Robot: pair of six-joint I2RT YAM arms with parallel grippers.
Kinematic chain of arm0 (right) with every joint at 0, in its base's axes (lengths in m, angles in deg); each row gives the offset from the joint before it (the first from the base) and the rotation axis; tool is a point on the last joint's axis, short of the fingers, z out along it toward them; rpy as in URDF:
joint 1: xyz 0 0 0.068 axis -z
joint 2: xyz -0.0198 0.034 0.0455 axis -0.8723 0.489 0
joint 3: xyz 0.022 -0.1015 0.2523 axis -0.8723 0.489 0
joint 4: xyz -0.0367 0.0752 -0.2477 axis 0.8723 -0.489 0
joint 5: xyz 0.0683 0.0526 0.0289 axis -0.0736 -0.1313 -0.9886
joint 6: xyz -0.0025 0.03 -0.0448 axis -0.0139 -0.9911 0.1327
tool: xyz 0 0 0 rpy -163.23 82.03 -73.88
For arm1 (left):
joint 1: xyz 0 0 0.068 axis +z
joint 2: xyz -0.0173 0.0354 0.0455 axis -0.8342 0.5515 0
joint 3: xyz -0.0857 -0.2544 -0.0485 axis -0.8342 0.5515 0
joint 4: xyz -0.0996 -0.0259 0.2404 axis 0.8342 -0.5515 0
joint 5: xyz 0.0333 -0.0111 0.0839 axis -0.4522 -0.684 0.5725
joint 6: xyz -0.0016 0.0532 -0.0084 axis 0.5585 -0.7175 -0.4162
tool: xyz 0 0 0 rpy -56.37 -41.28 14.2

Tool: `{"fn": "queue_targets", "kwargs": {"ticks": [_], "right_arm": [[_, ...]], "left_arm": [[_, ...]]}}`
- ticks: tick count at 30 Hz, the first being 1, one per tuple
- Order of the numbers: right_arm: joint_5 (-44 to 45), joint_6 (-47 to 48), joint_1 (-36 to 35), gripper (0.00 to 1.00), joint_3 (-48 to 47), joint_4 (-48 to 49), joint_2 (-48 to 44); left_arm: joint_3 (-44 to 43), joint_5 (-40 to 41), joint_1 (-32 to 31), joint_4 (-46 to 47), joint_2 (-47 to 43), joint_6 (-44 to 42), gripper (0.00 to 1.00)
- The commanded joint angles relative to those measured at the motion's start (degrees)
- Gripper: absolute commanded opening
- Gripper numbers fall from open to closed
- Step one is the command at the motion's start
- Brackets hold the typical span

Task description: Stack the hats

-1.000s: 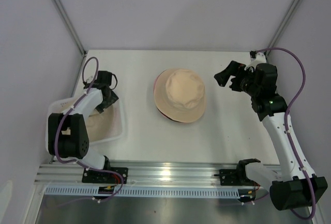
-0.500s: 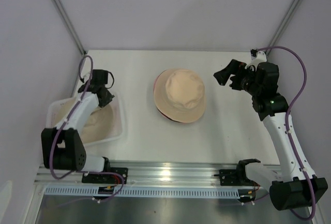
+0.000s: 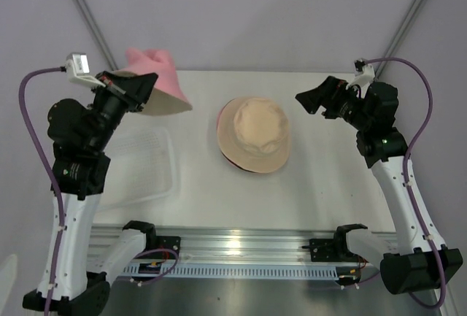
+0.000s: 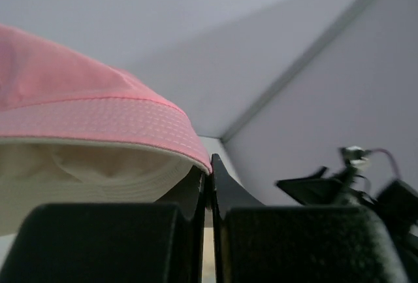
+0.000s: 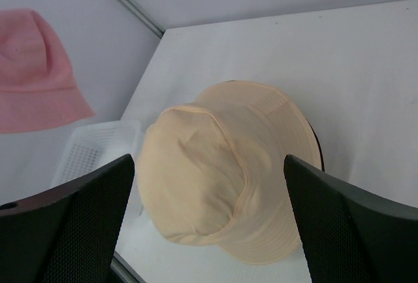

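My left gripper [image 4: 210,185] pinches the pink hat [image 3: 155,75] by brim edge only — could slip before the beige hat [image 3: 255,132]; right gripper [image 3: 314,101] wide, empty.

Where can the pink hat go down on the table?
Bare table lies between the beige hat and the right arm, and in front of that hat by the rail. The left side is crowded by the basket.

Left arm [image 3: 71,185]: I read it upright, wrist high. Left claw [image 3: 144,85]: fingers pinched together on the brim of a pink fabric bucket hat [image 3: 157,75]. Right arm [image 3: 400,188]: upright, wrist angled inward. Right claw [image 3: 312,98]: fingers spread wide.
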Motion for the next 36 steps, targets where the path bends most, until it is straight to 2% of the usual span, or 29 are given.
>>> {"fn": "queue_targets", "kwargs": {"ticks": [1,4,5,8,12,14,15,21,25,30,36], "right_arm": [[-3.61,-2.87,-0.07,1.0,-2.36,5.35,0.68],[-4.67,-4.27,0.02,0.99,-2.36,6.06,0.07],[-4.93,-4.45,0.02,0.99,-2.36,5.8,-0.19],[-4.41,-4.89,0.1,0.99,-2.36,3.61,-2.12],[-1.78,-6.47,0.02,0.99,-1.22,1.14,-5.55],[-0.2,-7.35,0.1,0.99,0.53,0.96,-7.57],[0.25,-7.18,0.36,1.0,1.23,1.14,-8.1],[-0.63,-4.19,0.72,0.99,1.94,-0.27,-9.42],[-0.45,-4.01,1.07,0.99,2.03,-0.27,-8.46],[0.25,-5.42,1.42,1.0,2.38,0.96,-6.35],[2.45,-6.39,2.91,0.99,2.56,-0.7,-5.73]], "left_arm": [[-2.62,-11.46,-5.19,18.76,7.58,6.5,0.01],[-5.26,-3.92,-13.28,26.32,11.46,4.14,0.01],[-5.79,0.98,-17.12,27.29,14.52,2.13,0.01],[-10.26,10.12,-22.68,30.64,21.37,-0.52,0.01],[-11.59,19.63,-27.44,38.27,28.78,0.09,0.01],[-13.44,21.94,-29.63,42.85,31.41,-1.05,0.01],[-14.49,24.21,-30.43,43.29,34.21,-2.1,0.01],[-33.62,28.27,-33.25,36.01,43.54,-13.26,0.01],[-40.33,29.5,-33.25,35.74,46.53,-25.19,0.01],[-37.27,32.48,-34.21,39.6,48.39,-36.11,0.01],[-27.87,35.12,-37.46,41.63,48.3,-45.96,0.01]]}}
